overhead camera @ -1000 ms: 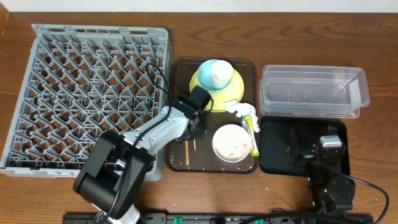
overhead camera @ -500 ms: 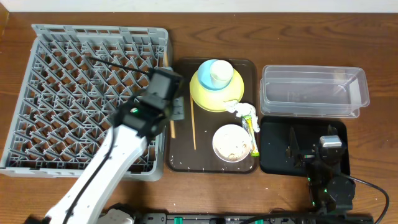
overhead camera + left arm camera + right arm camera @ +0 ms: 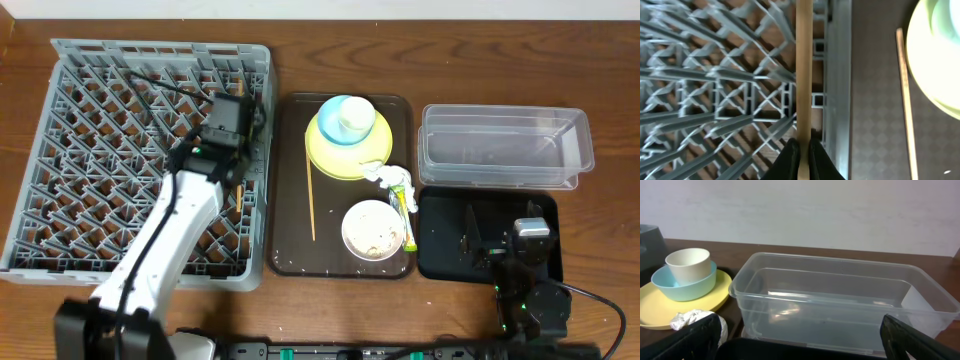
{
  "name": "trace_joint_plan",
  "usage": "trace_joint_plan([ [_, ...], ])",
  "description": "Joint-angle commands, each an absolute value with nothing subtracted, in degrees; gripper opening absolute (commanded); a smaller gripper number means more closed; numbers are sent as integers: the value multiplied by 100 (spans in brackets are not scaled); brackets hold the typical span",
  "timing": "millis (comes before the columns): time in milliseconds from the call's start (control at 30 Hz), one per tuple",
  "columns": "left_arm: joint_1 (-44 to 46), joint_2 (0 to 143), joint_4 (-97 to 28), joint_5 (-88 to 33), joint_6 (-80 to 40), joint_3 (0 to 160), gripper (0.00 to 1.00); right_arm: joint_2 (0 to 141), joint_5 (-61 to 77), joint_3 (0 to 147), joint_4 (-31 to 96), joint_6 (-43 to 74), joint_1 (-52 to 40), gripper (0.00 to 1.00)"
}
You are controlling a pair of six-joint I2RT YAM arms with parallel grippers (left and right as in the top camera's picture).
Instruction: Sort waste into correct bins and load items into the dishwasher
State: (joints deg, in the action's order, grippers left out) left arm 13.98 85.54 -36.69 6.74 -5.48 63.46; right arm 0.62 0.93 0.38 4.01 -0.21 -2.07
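Note:
My left gripper (image 3: 240,170) is shut on a wooden chopstick (image 3: 804,65), held over the right edge of the grey dishwasher rack (image 3: 100,150). The other chopstick (image 3: 311,205) lies on the brown tray beside the yellow plate (image 3: 325,150), which carries the light blue cup (image 3: 345,118). The white bowl (image 3: 372,228) holds food crumbs. Tissue (image 3: 385,175) and the yellow-green wrapper (image 3: 403,215) lie next to it. My right gripper (image 3: 503,228) stands open over the black bin tray (image 3: 445,240), facing the clear tub (image 3: 840,305).
The dark brown serving tray (image 3: 290,255) sits between the rack and the two bins, with a few crumbs along its front. Bare wooden table (image 3: 600,90) shows at the far right and behind the tub.
My left arm has swung left from the brown tray to over the rack, carrying one chopstick. The other chopstick stays on the tray. The right arm has not moved.

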Motion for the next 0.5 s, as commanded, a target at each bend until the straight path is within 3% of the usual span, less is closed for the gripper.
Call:
trace_joint_plan([
  [0,1378,8836,-3583,517,-213,6377,8,38,137,32,423,60,-117,99],
  [333,1378,9015,-3551,843,-217,6377,8,38,137,32,423,60,-117,99],
  [367,1378,9015,-3551,843,-217,6377,12,38,137,32,423,60,-117,99],
  [400,1378,9015,-3551,845,-217,6377,24,38,137,32,423,60,-117,99],
  [467,1378,9015,-3551,854,-217,6377,31,38,137,32,423,60,-117,99],
])
